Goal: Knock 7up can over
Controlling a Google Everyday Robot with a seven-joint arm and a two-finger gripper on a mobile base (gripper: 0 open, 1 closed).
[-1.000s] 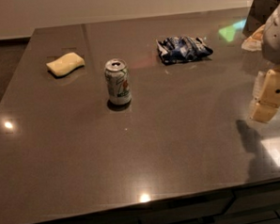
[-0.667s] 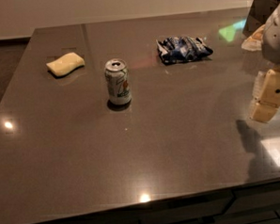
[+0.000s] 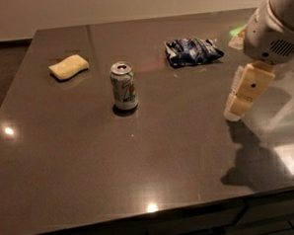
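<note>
The 7up can point(image 3: 123, 86) stands upright on the dark grey table point(image 3: 154, 158), left of centre. It is white and green with a silver top and an orange spot on its label. My gripper point(image 3: 234, 111), cream-coloured below the white arm, hangs over the table's right side. It points down and to the left, well to the right of the can and apart from it. It holds nothing that I can see.
A pale yellow sponge point(image 3: 68, 67) lies at the back left. A dark blue snack bag point(image 3: 192, 51) lies at the back, right of the can. The arm's shadow point(image 3: 253, 158) falls on the table's front right. The table's front edge runs along the bottom.
The arm and gripper have moved left, further in over the table and closer to the can. The can, sponge and bag have not moved.
</note>
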